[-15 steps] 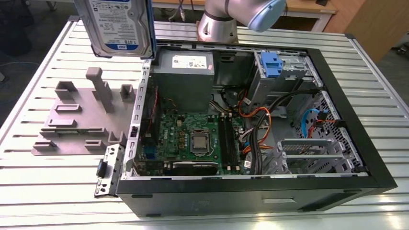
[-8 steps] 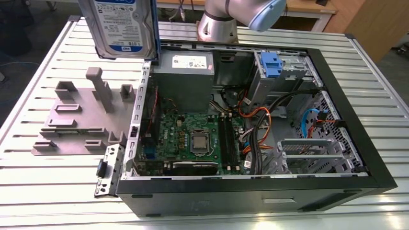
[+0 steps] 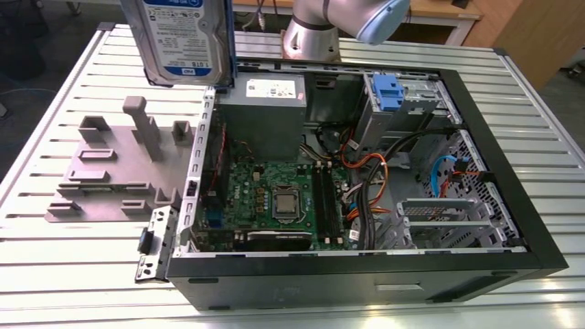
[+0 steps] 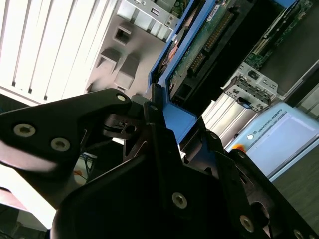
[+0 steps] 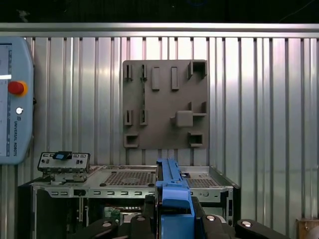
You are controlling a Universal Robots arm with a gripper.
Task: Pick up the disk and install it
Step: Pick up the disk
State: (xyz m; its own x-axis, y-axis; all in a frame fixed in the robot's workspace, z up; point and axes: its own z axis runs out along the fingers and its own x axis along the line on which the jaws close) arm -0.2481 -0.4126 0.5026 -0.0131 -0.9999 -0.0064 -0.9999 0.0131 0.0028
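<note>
The gripper [image 5: 174,213] is clenching the blue frame of the disk [image 3: 183,41]. The disk is hanging upright just above the open computer case [image 3: 539,253], over its side wall. It is extending straight from the fingers, with its long axis pointing toward the case.

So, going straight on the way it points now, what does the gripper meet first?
Probably the perforated wall of the computer case: the gripper, jaws shut on the disk, points down at it. Depth is unclear; the grey fixture plate lies beside.
</note>
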